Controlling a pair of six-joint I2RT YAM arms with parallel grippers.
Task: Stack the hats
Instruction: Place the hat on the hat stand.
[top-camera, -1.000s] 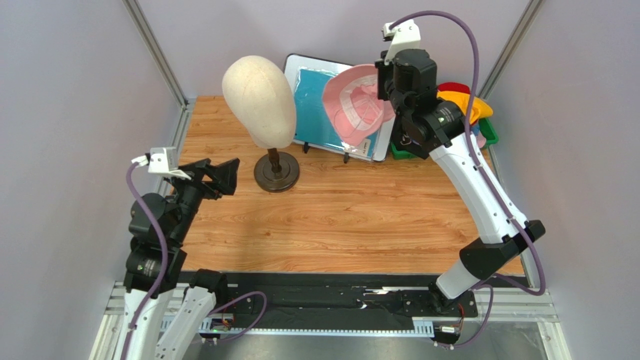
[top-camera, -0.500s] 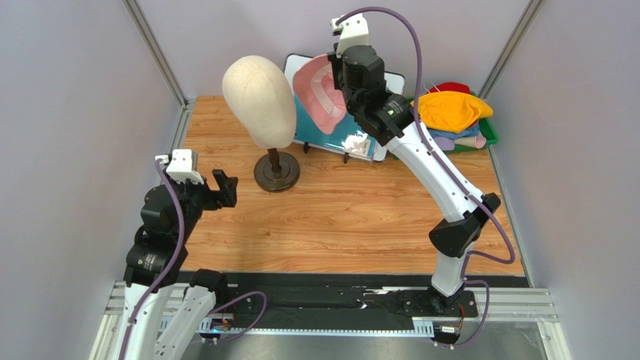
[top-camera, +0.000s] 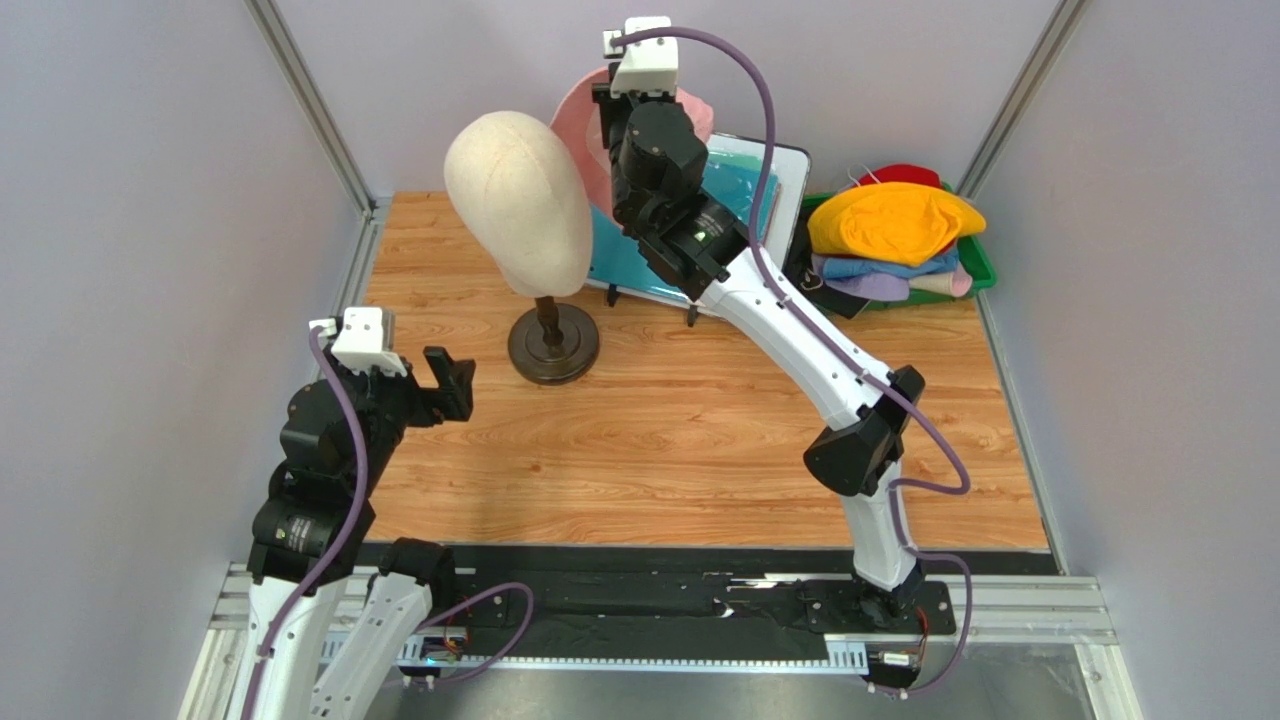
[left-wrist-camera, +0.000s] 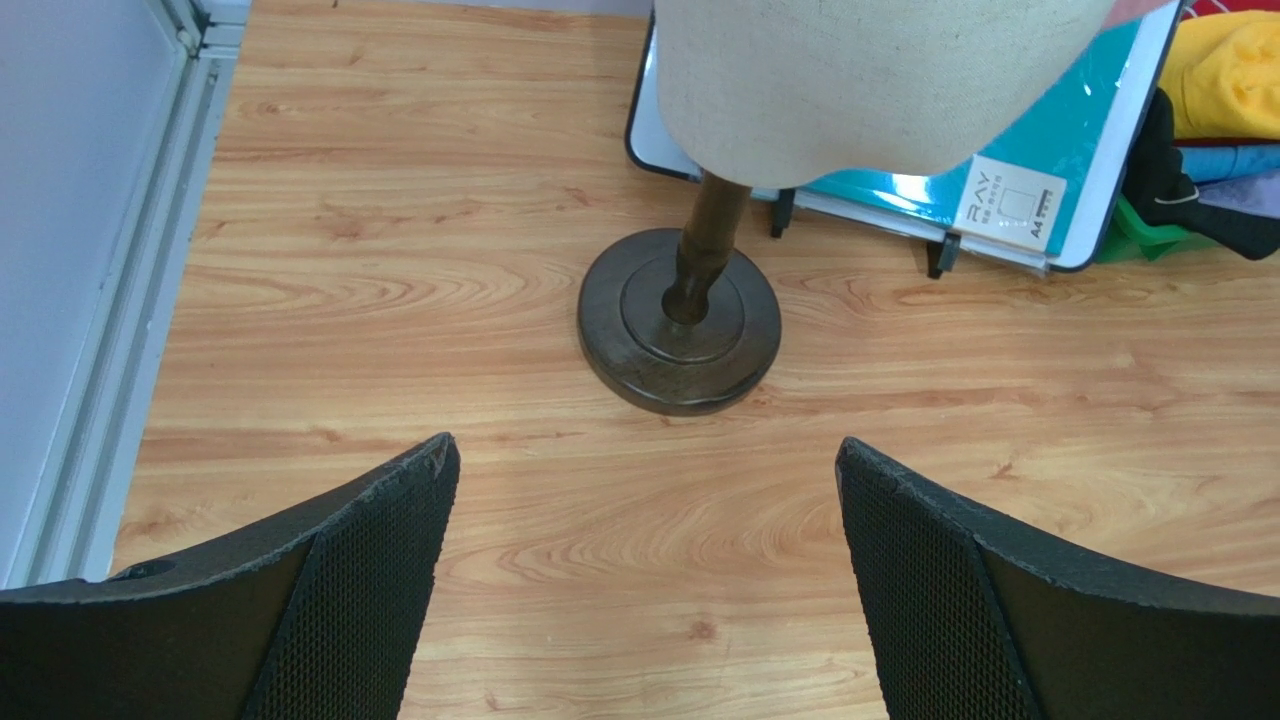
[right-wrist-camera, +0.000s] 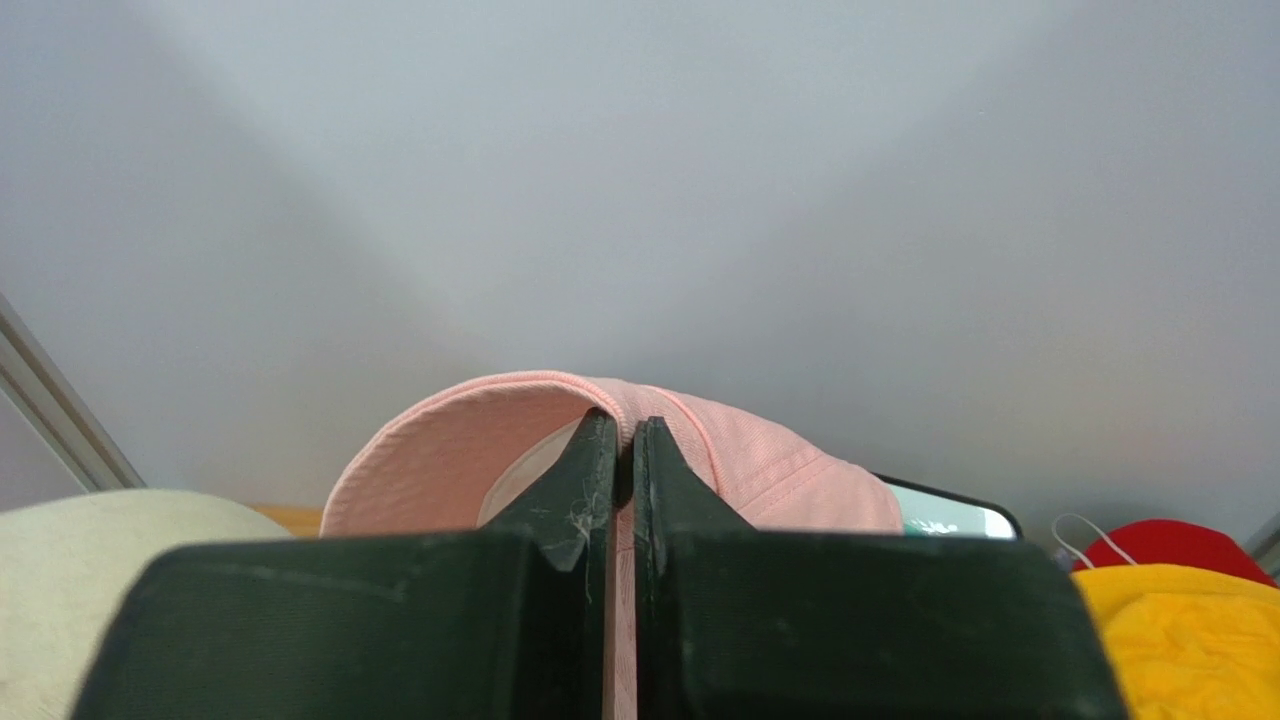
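Wood-grain tabletop (top-camera: 676, 435), lit evenly; plain pale grey-lavender walls (top-camera: 135, 225) enclose three sides; slanted aluminium corner posts (top-camera: 308, 102) stand at the rear.

The light is bright, even and diffuse, and comes from above. The top view is sharp throughout. In it the light-brown wood-grain surface (top-camera: 676, 435) shows no glare, and the smooth cream mannequin head (top-camera: 519, 203) throws only a faint, soft shadow around its dark round base (top-camera: 553, 345).

In the left wrist view the surface is crisp, while the black mesh-faced jaws at the bottom edge look slightly soft.

In the right wrist view the plain grey wall (right-wrist-camera: 646, 180) darkens toward the corners. The close dark jaws are underlit and blurred, and the pink cloth bucket hat (right-wrist-camera: 451, 450) is mildly soft.
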